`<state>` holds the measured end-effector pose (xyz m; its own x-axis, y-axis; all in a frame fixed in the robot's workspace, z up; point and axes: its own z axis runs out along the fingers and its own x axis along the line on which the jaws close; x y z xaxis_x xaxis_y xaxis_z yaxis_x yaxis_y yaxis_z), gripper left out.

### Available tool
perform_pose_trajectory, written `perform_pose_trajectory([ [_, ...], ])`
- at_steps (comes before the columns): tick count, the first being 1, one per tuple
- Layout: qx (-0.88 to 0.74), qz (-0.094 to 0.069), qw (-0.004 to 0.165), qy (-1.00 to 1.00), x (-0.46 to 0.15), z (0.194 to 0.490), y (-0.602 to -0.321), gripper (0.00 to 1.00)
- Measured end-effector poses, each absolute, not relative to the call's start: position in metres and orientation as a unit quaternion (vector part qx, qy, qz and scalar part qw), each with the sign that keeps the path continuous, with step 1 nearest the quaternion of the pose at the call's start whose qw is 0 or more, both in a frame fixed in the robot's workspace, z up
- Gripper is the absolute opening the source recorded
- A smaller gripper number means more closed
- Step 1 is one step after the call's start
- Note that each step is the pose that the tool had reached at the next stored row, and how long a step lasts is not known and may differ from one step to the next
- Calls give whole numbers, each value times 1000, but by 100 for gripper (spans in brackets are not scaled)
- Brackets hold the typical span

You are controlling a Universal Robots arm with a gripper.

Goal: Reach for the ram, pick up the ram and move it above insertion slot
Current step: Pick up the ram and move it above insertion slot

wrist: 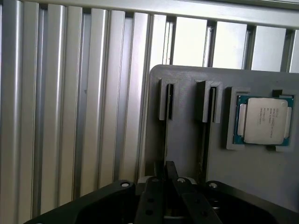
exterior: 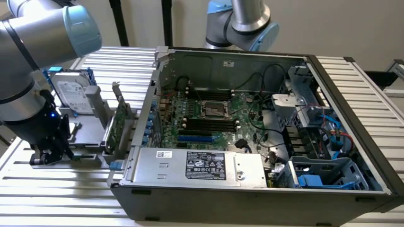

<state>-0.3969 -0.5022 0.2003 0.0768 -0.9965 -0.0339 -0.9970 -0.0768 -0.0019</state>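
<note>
Ram point(wrist: 170, 168) edge-on in gripper point(wrist: 169, 179), wrist view; processor point(wrist: 264, 120) nearby.

In the exterior view, the hard drive point(exterior: 71, 92) blocks the gripper's point(exterior: 50, 155) one o'clock, the expansion card point(exterior: 120, 124) its two o'clock; open table point(exterior: 63, 194) lies at six.

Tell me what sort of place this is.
Probably a robotics lab bench for computer assembly: an open computer case with its motherboard exposed sits on a slotted aluminium table, a grey fixture holds a processor chip, and a robot arm reaches beside it.
</note>
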Motion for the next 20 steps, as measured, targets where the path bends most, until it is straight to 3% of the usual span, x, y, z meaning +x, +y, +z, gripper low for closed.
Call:
perform_pose_trajectory([
  [20,-734,12,12,679,-391,281,-503,13],
])
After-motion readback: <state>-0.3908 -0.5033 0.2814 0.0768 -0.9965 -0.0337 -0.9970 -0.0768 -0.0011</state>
